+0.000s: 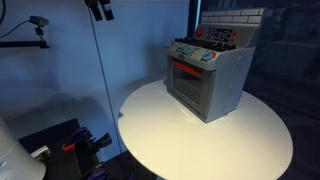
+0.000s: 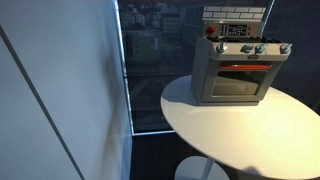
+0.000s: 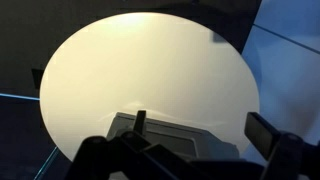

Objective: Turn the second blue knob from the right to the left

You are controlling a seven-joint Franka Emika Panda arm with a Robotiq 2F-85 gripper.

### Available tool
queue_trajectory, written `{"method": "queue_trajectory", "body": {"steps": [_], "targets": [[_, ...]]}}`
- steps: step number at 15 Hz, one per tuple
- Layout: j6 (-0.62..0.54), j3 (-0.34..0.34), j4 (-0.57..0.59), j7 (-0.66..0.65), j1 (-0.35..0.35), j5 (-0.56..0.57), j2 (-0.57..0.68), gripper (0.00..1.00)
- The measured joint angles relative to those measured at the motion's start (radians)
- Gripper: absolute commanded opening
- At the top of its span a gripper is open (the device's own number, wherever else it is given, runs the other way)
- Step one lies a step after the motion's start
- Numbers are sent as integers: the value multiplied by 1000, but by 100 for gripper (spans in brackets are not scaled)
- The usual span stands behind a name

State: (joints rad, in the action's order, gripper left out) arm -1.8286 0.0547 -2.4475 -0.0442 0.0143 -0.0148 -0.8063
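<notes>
— Where is the gripper (image 1: 98, 10) hanging?
— Up at the top edge, left of the round white table (image 1: 200, 140). In the wrist view its fingers (image 3: 95, 150) are standing spread apart, gripping nothing.
— And the knob?
— The toy stove (image 1: 215, 75) is sitting further right on the table. The second blue knob from the right (image 2: 262, 48) is sitting in its front row, well apart from the gripper

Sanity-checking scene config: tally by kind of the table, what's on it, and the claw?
toy stove: 1
round white table: 1
claw: 1
Total: 3
The blue knobs on the stove's front are too small to count reliably, so they are left out.
</notes>
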Motion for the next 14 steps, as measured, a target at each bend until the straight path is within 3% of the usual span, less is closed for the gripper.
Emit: {"method": "queue_trajectory", "body": {"steps": [14], "targets": [[-31,-6,17,-9,-2,0,25,100]]}}
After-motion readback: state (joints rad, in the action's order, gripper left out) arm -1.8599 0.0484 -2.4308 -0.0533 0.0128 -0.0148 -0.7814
